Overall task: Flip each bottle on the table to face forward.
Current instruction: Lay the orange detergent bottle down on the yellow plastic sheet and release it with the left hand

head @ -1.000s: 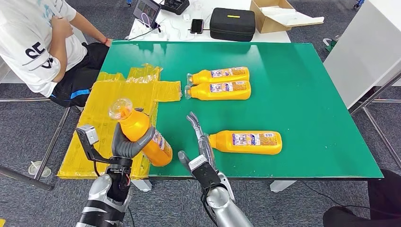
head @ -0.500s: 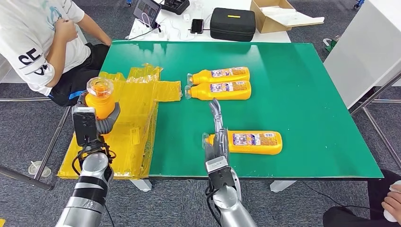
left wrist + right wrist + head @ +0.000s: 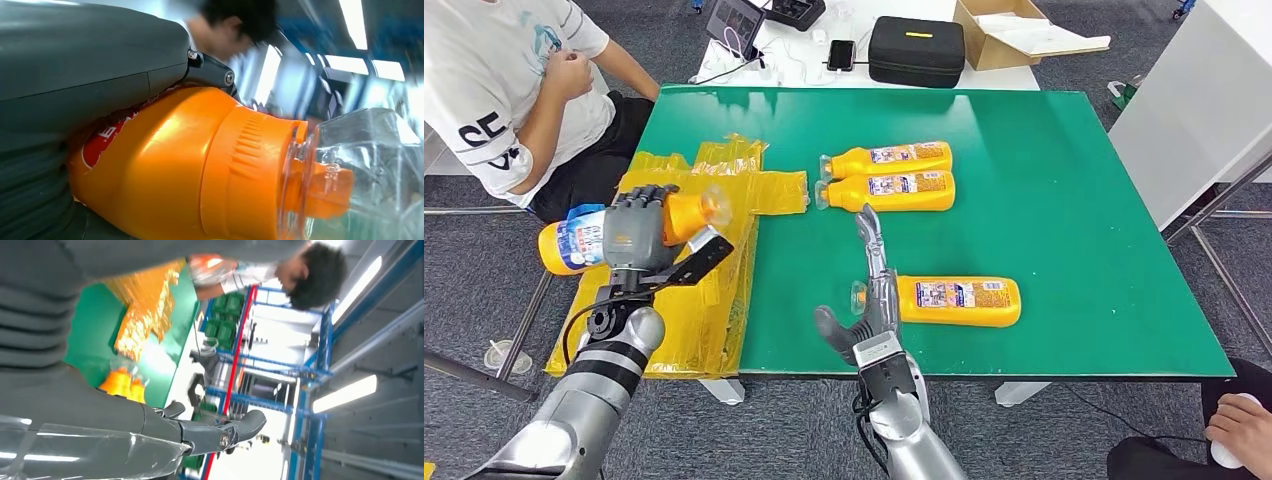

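Note:
My left hand [image 3: 634,235] grips an orange bottle [image 3: 686,217] in the air over the yellow taped sheet [image 3: 714,290], off the green table's [image 3: 1074,200] left edge. The bottle lies sideways, its clear cap toward the table and its labelled base outward. The left wrist view shows this bottle [image 3: 200,165] close up against my left hand [image 3: 75,75]. My right hand [image 3: 871,300] stands open with fingers straight, high above the cap end of the near bottle [image 3: 959,301], which lies on its side. Two more bottles [image 3: 889,158] [image 3: 889,190] lie side by side further back. My right hand's fingers [image 3: 210,432] hold nothing.
A seated person [image 3: 514,90] is at the far left corner. Beyond the table, a white desk holds a black case [image 3: 916,50], a cardboard box [image 3: 1009,30] and a phone [image 3: 840,54]. A white cabinet [image 3: 1204,100] stands to the right. Another person's hand [image 3: 1239,430] shows at the lower right.
My left hand has turned the bottle from upright to lying sideways, cap now toward the table. My right hand has stayed high above the near bottle's cap, its thumb now spread out.

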`<state>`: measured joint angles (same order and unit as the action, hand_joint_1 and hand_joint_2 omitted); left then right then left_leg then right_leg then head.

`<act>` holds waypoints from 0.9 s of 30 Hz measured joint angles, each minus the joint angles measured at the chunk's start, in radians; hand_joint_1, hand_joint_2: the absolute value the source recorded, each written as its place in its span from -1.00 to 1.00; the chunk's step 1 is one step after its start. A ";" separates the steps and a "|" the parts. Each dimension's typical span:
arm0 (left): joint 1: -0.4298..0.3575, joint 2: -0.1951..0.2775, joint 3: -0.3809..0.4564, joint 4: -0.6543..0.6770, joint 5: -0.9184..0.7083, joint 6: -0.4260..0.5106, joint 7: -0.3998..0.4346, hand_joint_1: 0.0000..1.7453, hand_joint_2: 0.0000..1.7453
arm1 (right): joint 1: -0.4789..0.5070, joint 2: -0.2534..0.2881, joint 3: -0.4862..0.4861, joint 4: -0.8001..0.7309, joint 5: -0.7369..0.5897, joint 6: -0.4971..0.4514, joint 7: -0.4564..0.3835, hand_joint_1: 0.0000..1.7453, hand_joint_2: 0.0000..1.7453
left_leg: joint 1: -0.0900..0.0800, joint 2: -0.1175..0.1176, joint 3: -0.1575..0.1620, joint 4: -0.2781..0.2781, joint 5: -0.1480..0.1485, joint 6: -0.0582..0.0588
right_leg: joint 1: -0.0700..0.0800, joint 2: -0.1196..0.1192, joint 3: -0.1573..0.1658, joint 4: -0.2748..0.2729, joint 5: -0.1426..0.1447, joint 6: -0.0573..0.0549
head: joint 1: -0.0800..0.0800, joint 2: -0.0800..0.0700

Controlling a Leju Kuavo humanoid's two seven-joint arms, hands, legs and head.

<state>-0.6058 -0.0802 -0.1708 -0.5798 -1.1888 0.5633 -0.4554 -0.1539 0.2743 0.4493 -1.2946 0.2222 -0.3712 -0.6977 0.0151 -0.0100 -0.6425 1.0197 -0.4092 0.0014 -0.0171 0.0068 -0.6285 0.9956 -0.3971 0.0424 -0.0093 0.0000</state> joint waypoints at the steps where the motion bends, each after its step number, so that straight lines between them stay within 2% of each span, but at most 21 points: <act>1: -0.007 0.012 -0.019 0.026 -0.036 -0.029 0.012 1.00 1.00 | -0.002 0.000 0.001 0.006 -0.001 0.007 0.000 -1.00 1.00 | 0.000 0.000 0.000 0.000 0.000 0.000 | 0.000 0.000 0.000 0.000 0.000 0.000 | 0.000 0.000; 4: -0.018 0.044 -0.071 0.086 -0.093 -0.088 0.023 1.00 1.00 | -0.005 0.000 0.004 0.026 0.000 0.027 0.000 -1.00 1.00 | 0.000 0.000 0.000 0.000 0.000 0.000 | 0.000 0.000 0.000 0.000 0.000 0.000 | 0.000 0.000; 8: -0.024 0.066 -0.093 0.131 -0.077 -0.139 0.002 1.00 1.00 | -0.009 0.000 0.006 0.053 0.001 0.045 0.000 -1.00 1.00 | 0.000 0.000 -0.001 0.000 0.000 0.000 | 0.000 0.000 -0.001 0.000 0.000 0.000 | 0.000 0.000; 18: -0.026 0.076 -0.097 0.152 -0.066 -0.167 -0.008 1.00 1.00 | -0.013 0.000 0.012 0.073 0.006 0.055 0.000 -1.00 1.00 | 0.000 0.000 -0.001 0.000 0.000 0.000 | 0.000 0.000 -0.001 0.000 0.000 0.000 | 0.000 0.000; 27: -0.028 0.088 -0.093 0.186 0.020 -0.276 -0.056 1.00 1.00 | -0.025 0.004 0.030 0.129 0.026 0.078 0.006 -1.00 1.00 | 0.000 0.000 -0.001 0.000 0.000 0.000 | 0.000 0.000 -0.001 0.000 0.000 0.000 | 0.000 0.000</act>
<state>-0.6337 0.0076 -0.2634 -0.3933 -1.1687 0.2874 -0.5114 -0.1786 0.2786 0.4791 -1.1661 0.2479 -0.2930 -0.6918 0.0151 -0.0101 -0.6432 1.0197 -0.4092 0.0013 -0.0171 0.0068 -0.6291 0.9956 -0.3973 0.0424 -0.0092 0.0000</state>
